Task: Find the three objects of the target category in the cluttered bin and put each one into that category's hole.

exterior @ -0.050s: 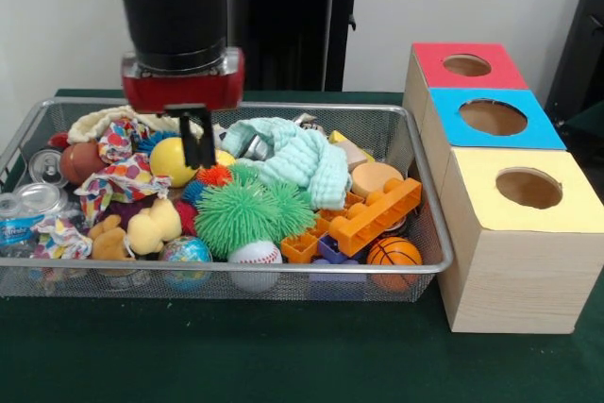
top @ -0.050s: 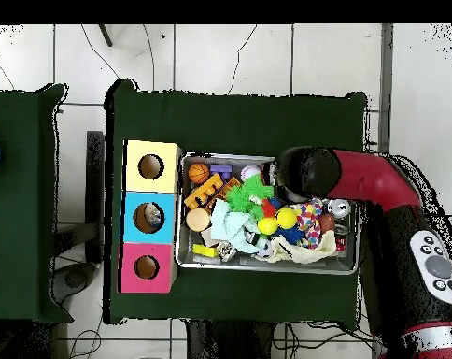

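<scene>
A wire bin [exterior @ -0.050s: 415, 266] on the green worktop [exterior @ -0.050s: 283, 356] is crowded with toys: a baseball [exterior @ -0.050s: 255, 253] and mini basketball [exterior @ -0.050s: 394, 252] nearest, a spiky green ball [exterior @ -0.050s: 247, 212] behind. Farther back, the end effector [exterior @ -0.050s: 197, 143] hangs over a yellow ball [exterior @ -0.050s: 170, 159]; its grip is closed and empty. Three boxes [exterior @ -0.050s: 514, 252] with holes stand beside the bin.

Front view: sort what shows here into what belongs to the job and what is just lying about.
Job:
- wire bin
- red box, blue box, yellow box
- tool
- bin clutter to search: spiky green ball, baseball, orange brick, mint cloth; the pictures do not show which are targets

Lying about:
- side table
</scene>
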Motion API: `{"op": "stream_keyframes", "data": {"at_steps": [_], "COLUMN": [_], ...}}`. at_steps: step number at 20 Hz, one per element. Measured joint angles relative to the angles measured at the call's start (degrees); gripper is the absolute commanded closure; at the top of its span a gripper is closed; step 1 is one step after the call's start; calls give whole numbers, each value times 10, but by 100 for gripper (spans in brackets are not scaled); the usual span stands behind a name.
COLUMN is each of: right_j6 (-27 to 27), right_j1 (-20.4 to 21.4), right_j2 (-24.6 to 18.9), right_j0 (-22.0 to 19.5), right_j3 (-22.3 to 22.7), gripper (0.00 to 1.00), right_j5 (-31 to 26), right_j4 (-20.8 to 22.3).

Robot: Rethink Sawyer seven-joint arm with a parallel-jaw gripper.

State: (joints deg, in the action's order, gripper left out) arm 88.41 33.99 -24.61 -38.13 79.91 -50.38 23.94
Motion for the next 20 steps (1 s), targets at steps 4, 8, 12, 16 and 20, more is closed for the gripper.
{"op": "stream_keyframes", "data": {"at_steps": [4, 8, 12, 16, 20], "right_j6": [-47, -104, -133, -174, -196], "right_j1": [-16, -33, -41, -53, -60], "right_j2": [-11, -27, -32, -38, -38], "right_j0": [-9, -20, -26, -39, -45], "right_j3": [-40, -88, -113, -147, -169], "gripper": [100, 100, 100, 100, 100], "right_j5": [-28, -63, -78, -94, -101], "right_j4": [14, 23, 24, 25, 28]}}
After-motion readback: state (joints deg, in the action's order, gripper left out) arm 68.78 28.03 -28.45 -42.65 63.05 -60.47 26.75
